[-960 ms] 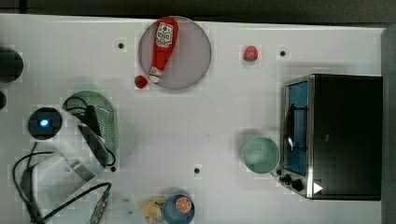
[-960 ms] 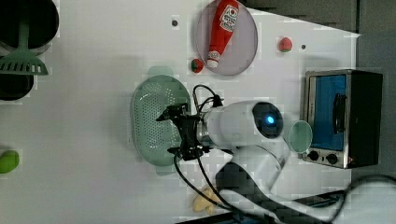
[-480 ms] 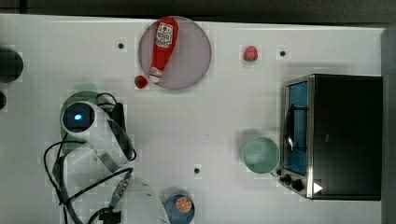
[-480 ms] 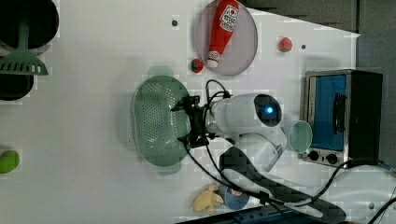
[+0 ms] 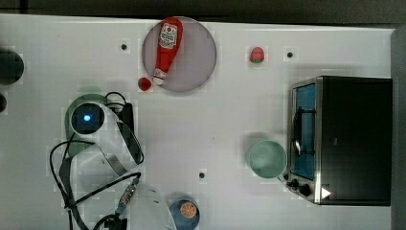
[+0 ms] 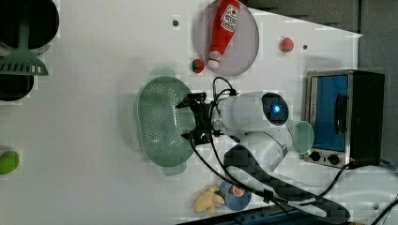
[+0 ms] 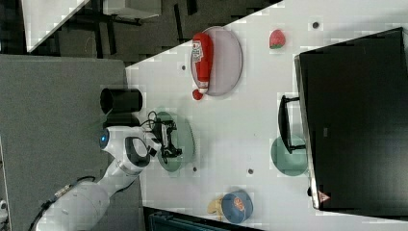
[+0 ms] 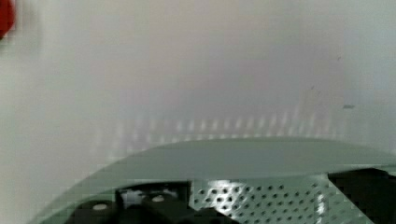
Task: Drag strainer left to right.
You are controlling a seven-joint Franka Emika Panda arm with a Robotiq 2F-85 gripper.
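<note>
White table (image 5: 230, 120) bears strainer (image 6: 162, 122), plate (image 5: 191, 57), oven (image 5: 354, 139).

Top, left and right views look down on the counter (image 5: 225, 120); the wrist view sits close above the strainer (image 8: 243, 161).

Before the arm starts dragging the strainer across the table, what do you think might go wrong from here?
1. The open gripper sits over the strainer near its rim; a shallow hook on that rim might slip off once the drag begins.
2. In the top view the mint bowl and the toaster oven stand to the right; a long pull could knock the bowl.
3. The arm's loose black cable hangs close to the strainer and may snag it.
</note>
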